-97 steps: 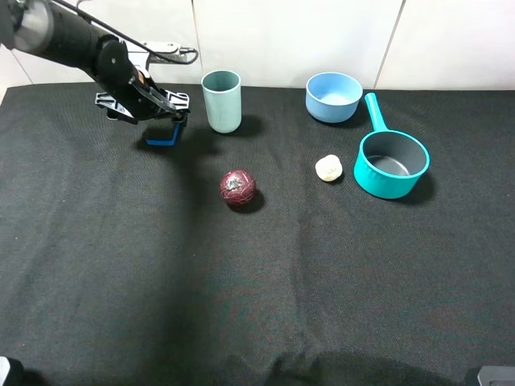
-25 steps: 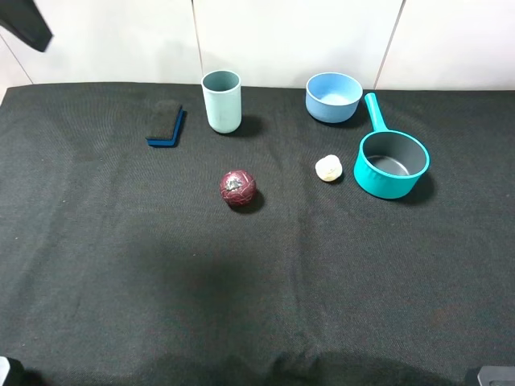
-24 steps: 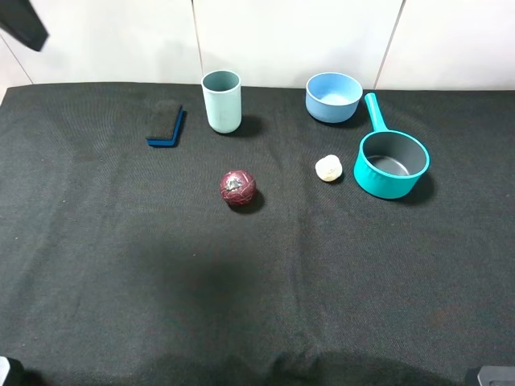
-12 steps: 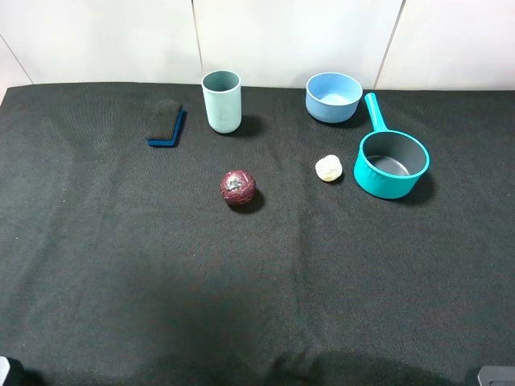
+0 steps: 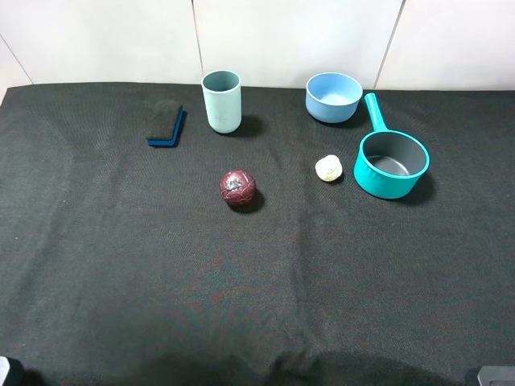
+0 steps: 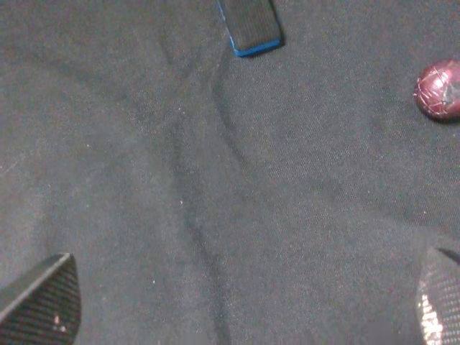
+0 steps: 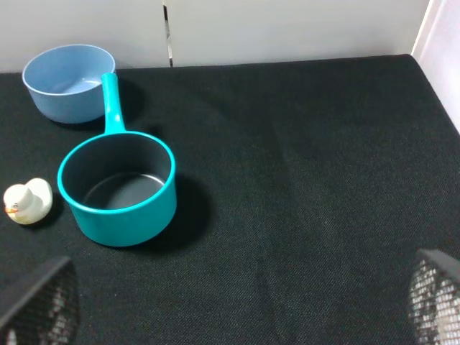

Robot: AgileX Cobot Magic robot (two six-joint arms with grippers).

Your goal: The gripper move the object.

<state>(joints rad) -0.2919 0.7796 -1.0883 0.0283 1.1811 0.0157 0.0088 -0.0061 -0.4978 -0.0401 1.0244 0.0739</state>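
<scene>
- The object (image 5: 165,122), a flat block with a black top over a blue base, lies on the black cloth of the desk (image 5: 121,265) at the far left, just left of the pale teal cup (image 5: 221,100) and apart from it.
- In the high view no arm or end effector shows; the object lies alone with nothing touching it.
- In the left wrist view the left end effector (image 6: 237,302) shows only as two dark fingertips (image 6: 43,298) at the frame's corners, standing wide apart with nothing between them: it is open and empty.
- In that same view the object (image 6: 250,25) is well apart from the left end effector, out beyond the fingertips, with bare cloth between; part of it is cut off by the frame edge.
- The dark red ball (image 5: 238,187) sits near the middle of the desk, nearer the camera than the cup; it also shows in the left wrist view (image 6: 440,88).
- The right end effector (image 7: 237,305) likewise shows two fingertips set wide apart over bare cloth, open and holding nothing.
- On the right side stand a teal saucepan (image 5: 392,164) with its handle pointing far, a light blue bowl (image 5: 333,96) beyond it, and a small cream lump (image 5: 328,168) just left of the saucepan.
</scene>
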